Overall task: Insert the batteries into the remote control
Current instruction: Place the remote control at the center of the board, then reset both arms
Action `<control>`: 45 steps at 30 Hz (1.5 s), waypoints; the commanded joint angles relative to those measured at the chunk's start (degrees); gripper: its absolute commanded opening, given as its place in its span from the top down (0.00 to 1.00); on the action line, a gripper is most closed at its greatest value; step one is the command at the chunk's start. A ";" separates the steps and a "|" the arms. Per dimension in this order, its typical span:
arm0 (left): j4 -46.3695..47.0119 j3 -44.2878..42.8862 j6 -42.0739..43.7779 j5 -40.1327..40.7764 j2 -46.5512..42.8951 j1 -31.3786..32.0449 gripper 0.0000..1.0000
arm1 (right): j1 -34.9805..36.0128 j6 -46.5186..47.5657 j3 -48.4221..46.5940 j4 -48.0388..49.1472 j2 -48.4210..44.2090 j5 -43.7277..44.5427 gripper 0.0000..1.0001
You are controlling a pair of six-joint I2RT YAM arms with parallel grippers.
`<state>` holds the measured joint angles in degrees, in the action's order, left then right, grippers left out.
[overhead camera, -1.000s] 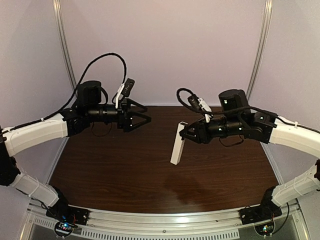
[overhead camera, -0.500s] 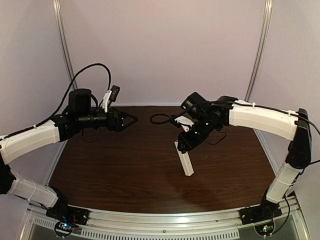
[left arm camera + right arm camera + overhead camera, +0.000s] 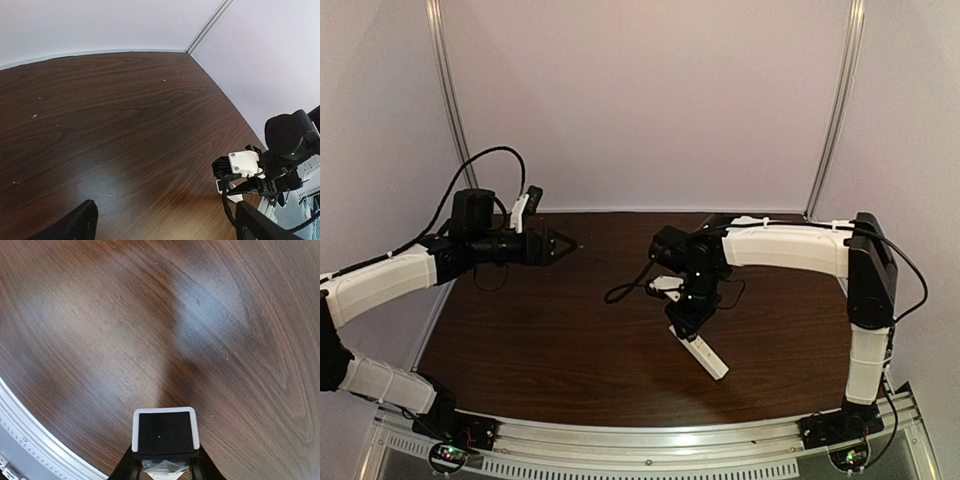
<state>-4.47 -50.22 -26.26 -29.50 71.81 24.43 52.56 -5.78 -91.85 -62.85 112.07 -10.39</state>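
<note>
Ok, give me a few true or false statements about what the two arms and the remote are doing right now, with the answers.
1. The right tool grips the remote control. True.
2. The left tool is shut on a battery. False: it is open and holds nothing.
3. The remote control lies flat at the far edge of the table. False: it slants down from the right tool toward the table's near side.
4. The left tool is well apart from the remote control, over the table's left part. True.
5. In the right wrist view, the remote control's end face is dark with a white rim. True.
</note>
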 commanded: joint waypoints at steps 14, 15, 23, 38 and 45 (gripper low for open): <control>0.80 1.61 -0.55 0.91 -0.54 -0.08 0.03 | 1.54 1.48 -5.41 -2.10 11.80 1.76 0.94; 0.73 1.60 -0.55 0.90 -0.41 -0.08 0.02 | 1.65 1.52 -5.50 -2.10 12.07 1.72 0.91; 0.11 1.23 -0.42 0.75 0.16 -0.08 0.03 | 1.78 1.71 -5.57 -1.62 12.34 0.13 0.41; -11.32 -12.24 2.65 4.95 4.74 -0.08 0.03 | -4.62 -1.05 -4.97 10.95 -4.10 -5.30 0.00; -19.14 -25.64 5.79 6.82 12.98 -0.17 0.03 | -15.46 -5.88 11.38 29.16 -21.86 -6.06 0.00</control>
<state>-18.87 -70.46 -23.31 -24.75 81.17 24.43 41.76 -8.01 -88.40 -44.91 97.03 -16.08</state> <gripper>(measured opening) 0.974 0.993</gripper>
